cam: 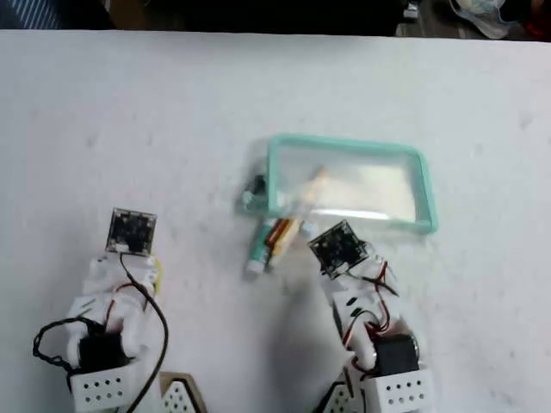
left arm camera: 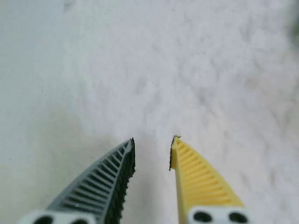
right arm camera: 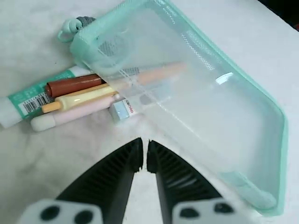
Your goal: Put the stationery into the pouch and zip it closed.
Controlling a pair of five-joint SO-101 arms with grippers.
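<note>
Your right end effector [right arm camera: 144,161] hung all but shut and empty just beside the pouch [right arm camera: 201,112], probably to push the pens [right arm camera: 77,98] bunched at its open end, 1 partly inside, while your left end effector [left arm camera: 152,154] hovered part-open and empty over the bench [left arm camera: 140,70], well apart.

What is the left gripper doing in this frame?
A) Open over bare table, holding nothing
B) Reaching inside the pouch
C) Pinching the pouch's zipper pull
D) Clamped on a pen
A: the left gripper has its fingers apart with bare white table between them, and the pouch lies well apart from it in the high view.
</note>
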